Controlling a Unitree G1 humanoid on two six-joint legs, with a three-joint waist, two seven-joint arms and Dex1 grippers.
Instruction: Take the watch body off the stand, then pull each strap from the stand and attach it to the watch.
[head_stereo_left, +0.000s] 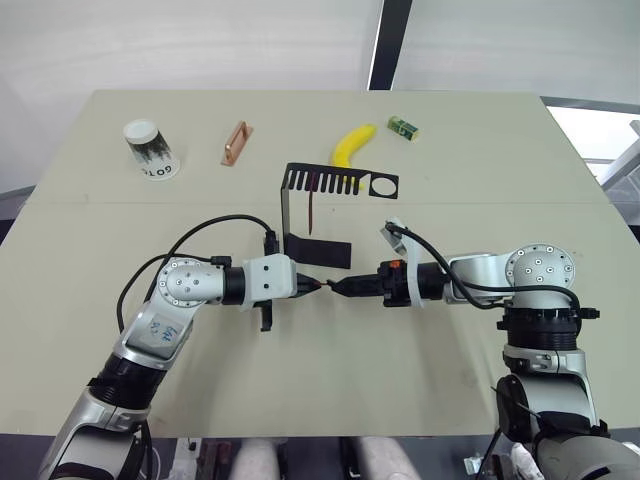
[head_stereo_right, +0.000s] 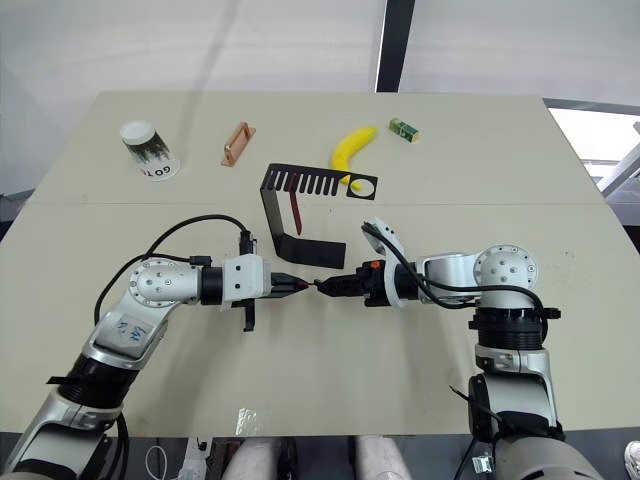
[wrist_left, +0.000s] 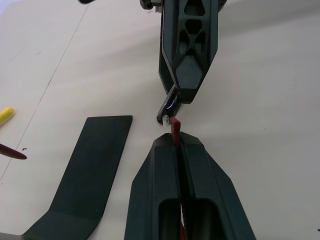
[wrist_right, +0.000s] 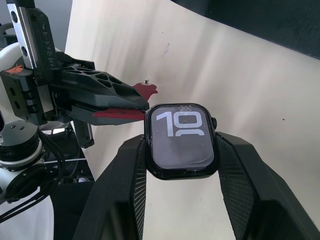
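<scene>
My right claw (wrist_right: 182, 165) grips the watch (wrist_right: 182, 141) by its sides, screen up, above the surface (head_stereo_left: 330, 400) just near of the stand (head_stereo_left: 315, 215). My left claw (head_stereo_left: 312, 286) is closed on one strap (wrist_left: 174, 129), its tip right at the watch's left edge. The other strap (head_stereo_left: 311, 208) hangs from the stand's slotted shelf. Far side: banana (head_stereo_left: 352, 146), cup (head_stereo_left: 150, 149).

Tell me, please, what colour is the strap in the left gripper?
Dark red strap, clearest in the right wrist view.
</scene>
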